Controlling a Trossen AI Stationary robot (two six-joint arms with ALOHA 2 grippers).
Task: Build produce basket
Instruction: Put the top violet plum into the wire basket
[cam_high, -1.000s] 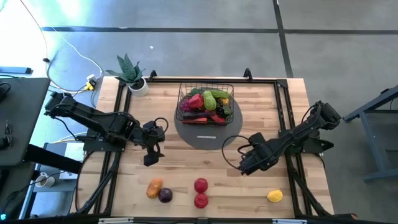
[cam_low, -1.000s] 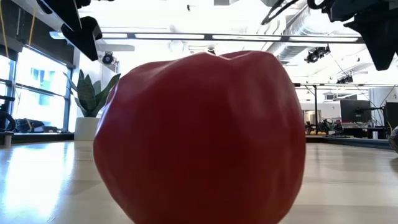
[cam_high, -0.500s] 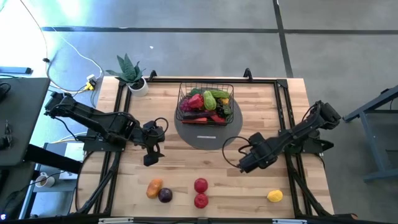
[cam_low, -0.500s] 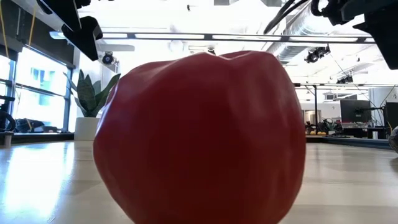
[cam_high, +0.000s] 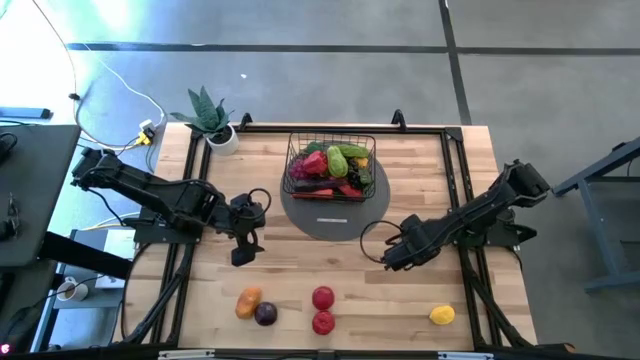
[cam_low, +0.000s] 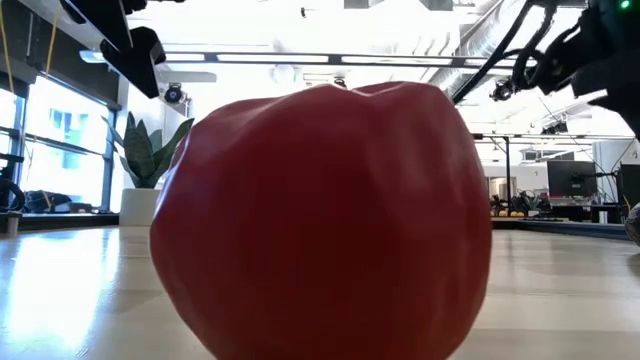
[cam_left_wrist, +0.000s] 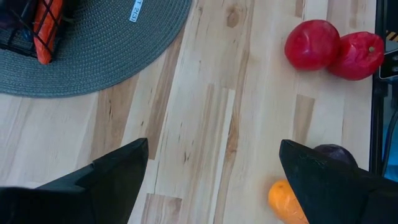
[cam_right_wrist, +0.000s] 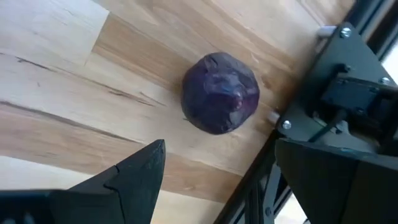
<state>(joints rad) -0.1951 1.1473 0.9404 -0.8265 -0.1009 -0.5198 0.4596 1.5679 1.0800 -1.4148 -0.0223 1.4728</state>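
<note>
The basket (cam_high: 331, 164) is seen standing on a grey round mat (cam_high: 333, 205) at the far middle of the worktop (cam_high: 300, 262). It is filled with produce: a red piece, green pieces and an orange carrot are made out inside it.

More produce is left loose along the near edge. An orange piece (cam_high: 247, 301) and a purple piece (cam_high: 265, 314) lie touching at near left. Two red pieces (cam_high: 322, 298) are set just beside each other at near centre, and a yellow piece (cam_high: 441, 315) lies apart at near right. In the low view, one red piece (cam_low: 320, 220) fills most of the picture.

The left hand (cam_high: 241, 243) is held above bare wood, left of the mat and well apart from the loose pieces. Its fingers (cam_left_wrist: 112, 180) are spread wide, and nothing is held between them.

The right hand (cam_high: 390, 256) is held over the worktop at right of centre, near the mat's edge. Its fingers (cam_right_wrist: 134, 180) are likewise seen parted and empty. A purple piece is shown beyond them in the right wrist view.

A potted plant (cam_high: 211, 117) stands at the far left corner.
</note>
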